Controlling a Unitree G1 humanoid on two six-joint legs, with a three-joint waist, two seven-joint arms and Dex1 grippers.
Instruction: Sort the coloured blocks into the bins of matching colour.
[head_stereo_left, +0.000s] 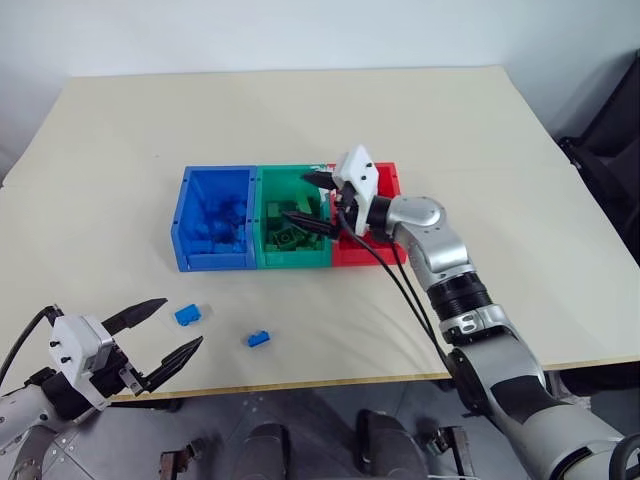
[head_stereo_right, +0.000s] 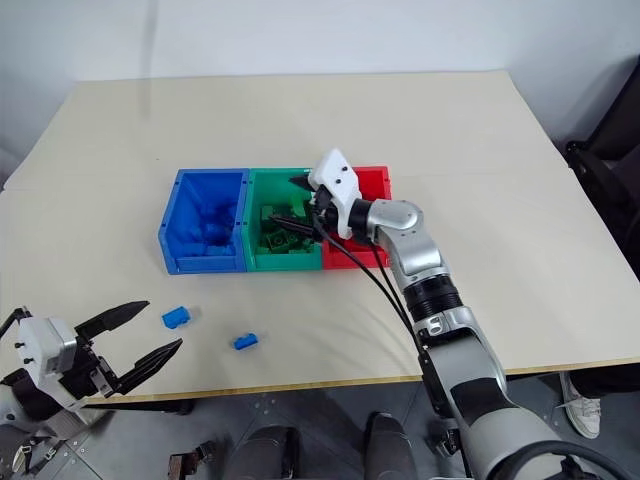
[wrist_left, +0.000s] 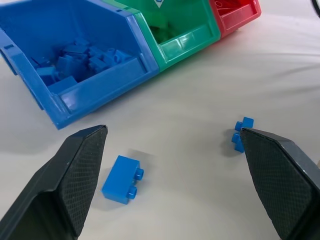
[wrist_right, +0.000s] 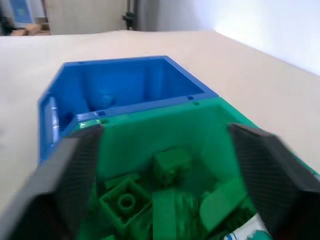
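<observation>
My left claw (head_stereo_left: 160, 343) is hanging open near two blue blocks (head_stereo_left: 187, 314) lying on the table (head_stereo_left: 450, 130) before the bins (head_stereo_left: 296, 264); light, stiff, slick, they are best pinched across flat sides.

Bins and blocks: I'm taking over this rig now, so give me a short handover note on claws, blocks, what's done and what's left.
Right claw: open, empty, over the green bin.
Left claw: open, empty, low near the table's front edge, facing two loose blue blocks.
Bins: blue bin holds blue blocks, green bin holds green ones; red bin is mostly hidden by the right arm.
Done: most blocks look sorted.
Left: the two blue blocks on the table go into the blue bin.
</observation>
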